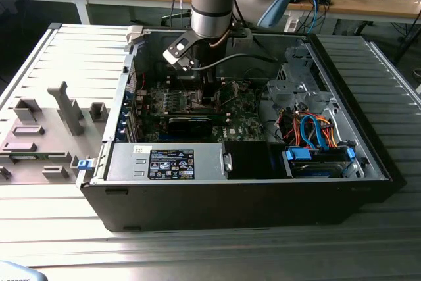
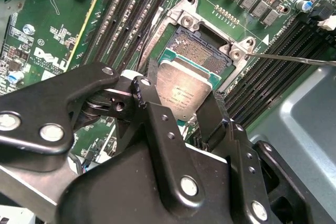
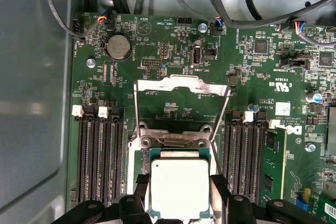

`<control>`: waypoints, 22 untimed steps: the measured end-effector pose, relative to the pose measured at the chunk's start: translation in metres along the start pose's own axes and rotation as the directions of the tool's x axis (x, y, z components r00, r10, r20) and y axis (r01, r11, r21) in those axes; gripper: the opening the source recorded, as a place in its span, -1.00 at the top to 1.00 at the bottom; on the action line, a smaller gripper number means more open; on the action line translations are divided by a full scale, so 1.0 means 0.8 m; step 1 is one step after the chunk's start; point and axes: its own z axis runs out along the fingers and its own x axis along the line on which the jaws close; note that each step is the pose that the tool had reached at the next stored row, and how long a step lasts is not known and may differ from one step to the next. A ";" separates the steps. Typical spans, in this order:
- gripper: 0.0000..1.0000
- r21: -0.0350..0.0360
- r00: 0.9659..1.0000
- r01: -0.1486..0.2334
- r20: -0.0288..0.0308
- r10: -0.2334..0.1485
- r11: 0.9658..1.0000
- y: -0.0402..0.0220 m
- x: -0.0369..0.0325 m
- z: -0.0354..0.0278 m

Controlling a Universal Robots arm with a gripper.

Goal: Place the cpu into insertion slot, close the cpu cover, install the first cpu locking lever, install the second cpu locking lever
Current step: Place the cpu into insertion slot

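The cpu [image 3: 180, 184], a flat square chip with a dull silver top, is gripped at two opposite edges by my black fingers [image 3: 137, 188]. My gripper [image 3: 180, 195] is shut on it. In the second wrist view the cpu [image 2: 185, 90] hangs tilted, partly over the insertion slot [image 2: 202, 51], whose pin field shows beyond the chip's edge. The cpu cover [image 3: 181, 83] stands swung open beyond the slot. Two thin locking levers [image 3: 135, 119] [image 3: 223, 116] are raised at either side. In the exterior view the gripper [image 1: 197, 80] is down inside the open computer case [image 1: 368, 156].
Long black memory slots [image 3: 100, 156] [image 3: 244, 150] flank the socket. Loose black cables [image 3: 247, 3] hang over the board's far edge. The case also holds a power supply [image 1: 171, 162] and a drive cage with blue and orange cables [image 1: 316, 133]. A grey fixture tray [image 1: 46, 129] lies on the exterior view's left.
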 end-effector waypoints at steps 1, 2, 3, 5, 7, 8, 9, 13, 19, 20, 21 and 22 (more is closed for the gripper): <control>-0.08 0.000 1.000 0.000 0.000 0.000 1.000 0.0000 0.0000 0.0002; -0.08 0.000 1.000 0.000 0.000 0.000 1.000 0.0000 0.0001 0.0004; -0.08 0.000 1.000 0.000 0.000 0.000 1.000 0.0000 0.0001 0.0005; -0.08 0.000 1.000 0.000 0.000 0.000 1.000 0.0000 0.0002 0.0011; -0.08 0.000 1.000 0.000 0.000 0.000 1.000 0.0000 0.0003 0.0014; -0.08 0.000 1.000 0.000 0.000 0.000 1.000 0.0000 0.0003 0.0015; -0.08 0.000 1.000 0.000 0.000 0.000 1.000 0.0000 0.0004 0.0016; -0.08 0.000 1.000 0.000 0.000 0.000 1.000 0.0000 0.0007 0.0022; -0.08 0.000 1.000 0.000 0.000 0.000 1.000 0.0001 0.0016 0.0032; -0.08 0.000 1.000 0.000 0.000 0.000 1.000 0.0001 0.0018 0.0034; -0.08 0.000 1.000 0.000 0.000 0.000 1.000 0.0001 0.0019 0.0036; -0.08 0.000 1.000 0.000 0.000 0.000 1.000 0.0000 0.0021 0.0039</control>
